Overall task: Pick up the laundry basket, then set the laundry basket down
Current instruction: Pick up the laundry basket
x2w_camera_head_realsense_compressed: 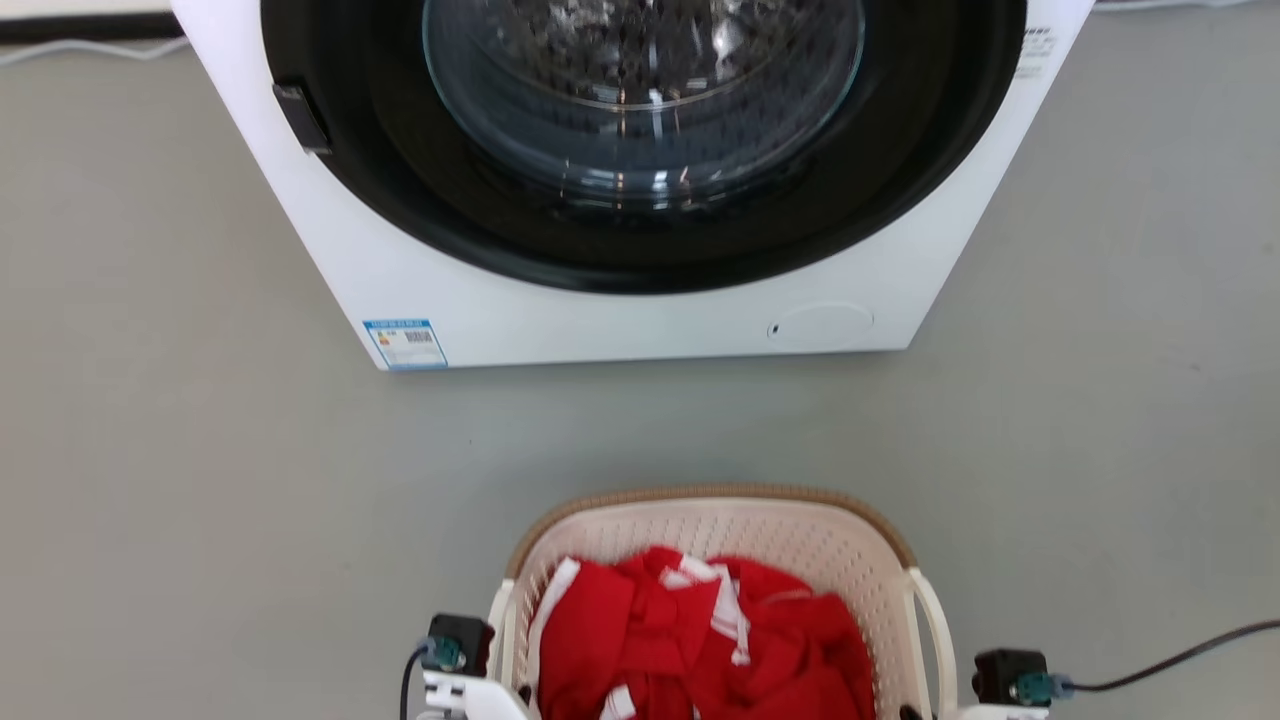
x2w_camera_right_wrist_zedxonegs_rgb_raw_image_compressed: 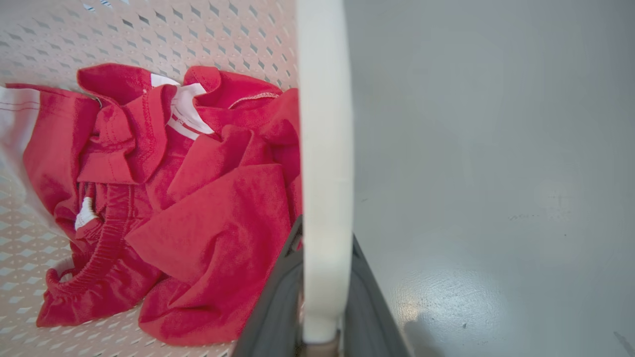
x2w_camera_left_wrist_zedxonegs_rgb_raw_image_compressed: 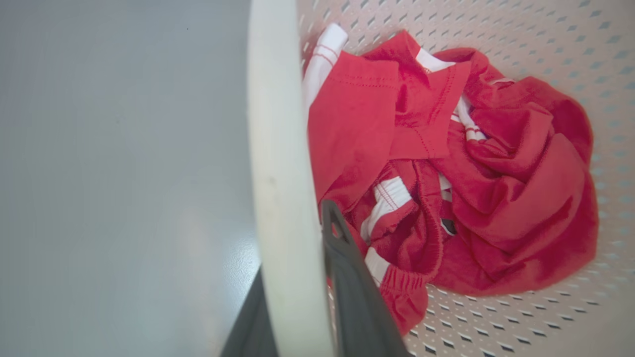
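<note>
Cream perforated plastic laundry basket (x2w_camera_head_realsense_compressed: 720,535): my left gripper (x2w_camera_left_wrist_zedxonegs_rgb_raw_image_compressed: 292,248) and right gripper (x2w_camera_right_wrist_zedxonegs_rgb_raw_image_compressed: 325,243) clamp its white side handles (x2w_camera_left_wrist_zedxonegs_rgb_raw_image_compressed: 278,148), fingers pointing down.

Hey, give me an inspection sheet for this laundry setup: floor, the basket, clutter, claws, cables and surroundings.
Surface: grey floor, smooth, with faint scuffs.
Job's things: laundry basket on the near side of the white washing machine, apart from it, holding red-and-white clothes; whether it is lifted cannot be told.
Clutter: nothing seen.
Claws: left claw shut around the left handle; right claw shut around the right handle.
Cables: dark cable running off from the right wrist; pale cable on the floor, far left.
Surroundings: the washing machine has a round glass door and a blue label at its lower corner.
</note>
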Motion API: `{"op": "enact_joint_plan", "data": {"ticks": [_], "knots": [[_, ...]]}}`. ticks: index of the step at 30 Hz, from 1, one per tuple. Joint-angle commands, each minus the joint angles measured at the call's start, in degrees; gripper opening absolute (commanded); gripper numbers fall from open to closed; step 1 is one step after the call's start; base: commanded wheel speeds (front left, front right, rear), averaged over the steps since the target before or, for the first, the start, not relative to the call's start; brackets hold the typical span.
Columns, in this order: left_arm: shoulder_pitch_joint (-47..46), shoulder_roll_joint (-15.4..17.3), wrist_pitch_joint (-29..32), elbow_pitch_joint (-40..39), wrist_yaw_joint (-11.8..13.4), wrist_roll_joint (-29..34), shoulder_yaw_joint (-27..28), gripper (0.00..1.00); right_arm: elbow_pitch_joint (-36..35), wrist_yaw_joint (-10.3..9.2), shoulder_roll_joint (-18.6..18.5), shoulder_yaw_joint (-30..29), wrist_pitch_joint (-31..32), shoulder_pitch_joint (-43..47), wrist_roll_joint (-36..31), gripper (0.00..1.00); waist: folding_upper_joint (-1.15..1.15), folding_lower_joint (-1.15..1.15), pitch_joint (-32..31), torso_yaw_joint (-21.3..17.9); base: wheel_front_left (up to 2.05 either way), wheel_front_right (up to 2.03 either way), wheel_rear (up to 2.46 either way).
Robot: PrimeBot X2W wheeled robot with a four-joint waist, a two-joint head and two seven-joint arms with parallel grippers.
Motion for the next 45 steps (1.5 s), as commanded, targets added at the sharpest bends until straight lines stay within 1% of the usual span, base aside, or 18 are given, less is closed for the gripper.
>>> {"op": "enact_joint_plan", "data": {"ticks": [1, 9, 23, 35, 45], "knots": [[1.3, 3.73, 0.25, 0.09, -0.87, -0.19, 0.22, 0.0, 1.41, -0.42, -3.61, 0.48, -0.13, 1.43, 0.79, 0.0, 0.0, 0.0, -1.94, -0.14, 0.0, 0.0, 0.0], [3.16, 3.8, 0.78, 0.42, -0.87, -1.85, -1.23, 0.0, 1.46, -0.42, -3.61, 1.25, 1.55, 3.63, 1.71, 0.0, 0.0, 0.0, -5.05, -0.68, 0.0, 0.0, 0.0], [3.56, 4.31, 1.08, 0.31, -0.87, -4.51, -2.47, 0.0, 1.48, -0.42, -3.61, 2.07, 2.62, 4.0, 1.54, 0.0, 0.0, 0.0, -6.26, -2.11, 0.0, 0.0, 0.0], [1.97, 4.47, 1.21, 0.36, -0.88, -6.18, -3.55, 0.0, 1.48, -0.42, -3.61, 0.09, 3.16, 2.51, -1.16, 0.0, 0.0, 0.0, -6.25, -3.3, 0.0, 0.0, 0.0], [2.26, 4.7, 1.17, 0.6, -0.88, -7.47, -4.74, 0.0, 1.48, -0.42, -3.61, -2.34, 3.79, 2.7, -3.85, 0.0, 0.0, 0.0, -7.87, -3.66, 0.0, 0.0, 0.0]]}}
